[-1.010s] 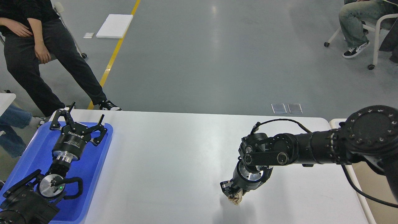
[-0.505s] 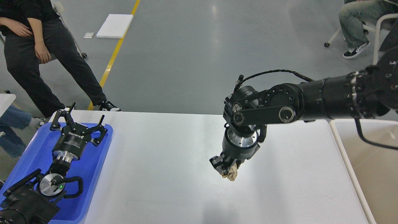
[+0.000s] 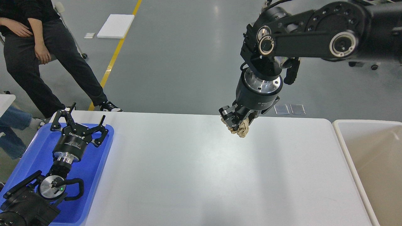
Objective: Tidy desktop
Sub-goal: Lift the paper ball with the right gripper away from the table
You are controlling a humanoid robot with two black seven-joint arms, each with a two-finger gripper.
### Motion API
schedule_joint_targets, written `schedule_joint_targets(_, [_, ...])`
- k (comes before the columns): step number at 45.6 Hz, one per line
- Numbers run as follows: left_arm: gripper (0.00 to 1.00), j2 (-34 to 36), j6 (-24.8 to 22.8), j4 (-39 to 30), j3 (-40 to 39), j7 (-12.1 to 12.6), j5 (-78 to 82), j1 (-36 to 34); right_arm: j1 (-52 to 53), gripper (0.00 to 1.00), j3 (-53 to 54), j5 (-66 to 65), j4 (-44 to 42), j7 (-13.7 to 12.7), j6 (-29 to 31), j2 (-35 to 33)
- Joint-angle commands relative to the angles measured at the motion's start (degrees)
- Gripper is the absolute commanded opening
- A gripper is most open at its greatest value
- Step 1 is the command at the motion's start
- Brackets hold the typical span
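Note:
The white desktop point(image 3: 188, 175) fills the lower middle of the head view. My right gripper point(image 3: 236, 124) points down, raised well above the desktop near its far edge, and is shut on a crumpled brown paper ball point(image 3: 241, 129). My left gripper point(image 3: 78, 123) is open and empty, hovering over the blue tray point(image 3: 94, 175) at the desktop's left end.
A beige-white open bin point(image 3: 370, 157) stands at the desktop's right end. A person in black point(image 3: 40, 53) sits beyond the left far corner, another person sits at the far left edge. A white board point(image 3: 115, 26) lies on the grey floor.
My right arm has lifted the paper ball off the desktop, rising high and shifting slightly right. The bin at the right is now uncovered. My left arm has not moved.

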Motion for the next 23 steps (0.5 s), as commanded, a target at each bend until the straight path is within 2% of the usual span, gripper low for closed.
schedule_joint_targets(1, [0.99, 0.00, 0.01, -0.02, 0.00, 0.01, 0.00, 0.00, 4.99, 0.00, 0.13, -0.01, 0.03, 0.03, 0.55, -2.43])
schedule_joint_targets(18, [0.99, 0.00, 0.01, -0.02, 0.00, 0.01, 0.00, 0.00, 5.00, 0.00, 0.39, -0.10, -1.20, -0.06, 0.55, -3.57])
schedule_joint_targets(23, [0.99, 0.00, 0.01, -0.02, 0.00, 0.01, 0.00, 0.00, 4.29, 0.00, 0.13, -0.28, -1.91, -0.06, 0.55, -7.34])
